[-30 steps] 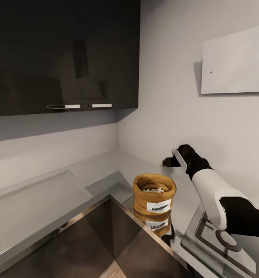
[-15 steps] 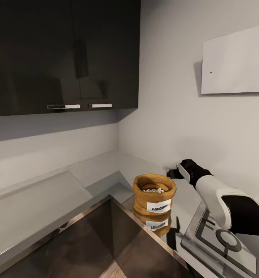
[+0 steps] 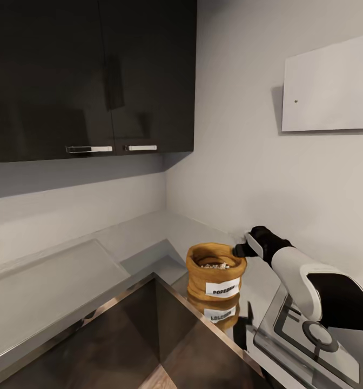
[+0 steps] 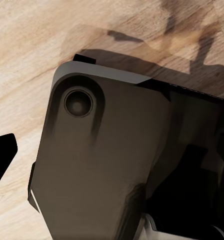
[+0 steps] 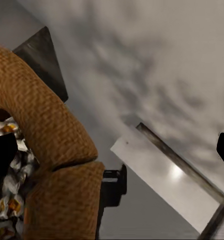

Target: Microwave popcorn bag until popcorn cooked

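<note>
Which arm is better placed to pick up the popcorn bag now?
The right. Its gripper is at the rim of the popcorn bag on the countertop, with one finger over the bag's opening in the right wrist view. The left wrist view shows wooden floor, nowhere near the bag.

Popcorn bag (image 3: 215, 272) on countertop (image 3: 57, 281) in corner, right gripper (image 3: 239, 250) just behind-right of rim, cabinets (image 3: 89, 75) above.
</note>
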### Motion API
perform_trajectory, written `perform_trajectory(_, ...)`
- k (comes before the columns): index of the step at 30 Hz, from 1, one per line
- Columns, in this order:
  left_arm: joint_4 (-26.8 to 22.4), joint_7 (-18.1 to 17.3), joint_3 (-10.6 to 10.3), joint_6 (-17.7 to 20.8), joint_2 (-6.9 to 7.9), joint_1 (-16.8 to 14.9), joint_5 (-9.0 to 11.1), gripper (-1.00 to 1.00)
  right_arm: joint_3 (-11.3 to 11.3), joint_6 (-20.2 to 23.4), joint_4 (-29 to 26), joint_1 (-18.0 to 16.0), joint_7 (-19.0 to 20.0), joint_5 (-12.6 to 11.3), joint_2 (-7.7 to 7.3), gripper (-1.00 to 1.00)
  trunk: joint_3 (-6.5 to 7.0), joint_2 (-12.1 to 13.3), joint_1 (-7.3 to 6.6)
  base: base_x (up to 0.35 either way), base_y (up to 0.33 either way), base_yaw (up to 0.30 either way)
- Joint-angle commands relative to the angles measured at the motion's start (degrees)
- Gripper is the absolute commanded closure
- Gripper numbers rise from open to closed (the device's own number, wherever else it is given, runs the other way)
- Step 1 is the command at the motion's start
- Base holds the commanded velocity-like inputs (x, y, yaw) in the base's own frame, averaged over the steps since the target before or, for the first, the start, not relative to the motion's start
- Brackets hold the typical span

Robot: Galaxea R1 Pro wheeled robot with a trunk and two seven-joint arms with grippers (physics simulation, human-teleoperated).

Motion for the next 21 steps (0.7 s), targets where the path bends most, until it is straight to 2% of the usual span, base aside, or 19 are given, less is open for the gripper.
perform_trajectory(1,-0.04,-0.02,0.26,-0.08,-0.02,-0.01,0.17,-1.0,0.08,1.08,-0.06,-0.03,0.18,0.41,0.01,-1.0,-0.08,-0.06,0.01,0.0,0.0,0.0)
perform_trajectory(5,-0.04,-0.02,0.26,-0.08,-0.02,-0.01,0.17,-1.0,0.08,2.3,1.54,-0.03,0.5,0.79,0.01,-1.0,-0.08,-0.06,0.01,0.0,0.0,0.0)
perform_trajectory(10,-0.04,-0.02,0.26,-0.08,-0.02,-0.01,0.2,-1.0,0.05,1.76,3.79,-0.03,0.52,0.86,0.02,-1.0,-0.08,-0.06,0.01,0.0,0.0,0.0)
perform_trajectory(17,-0.04,0.04,0.26,-0.08,-0.02,-0.01,0.17,-1.0,0.05,1.34,4.2,-0.03,0.53,0.82,0.01,-1.0,-0.08,-0.06,0.01,0.0,0.0,0.0)
perform_trajectory(21,-0.04,0.06,0.26,-0.08,-0.02,-0.01,0.2,-1.0,0.02,-1.02,4.21,-0.03,1.06,0.76,-0.06,-1.0,-0.08,-0.06,0.01,0.0,0.0,0.0)
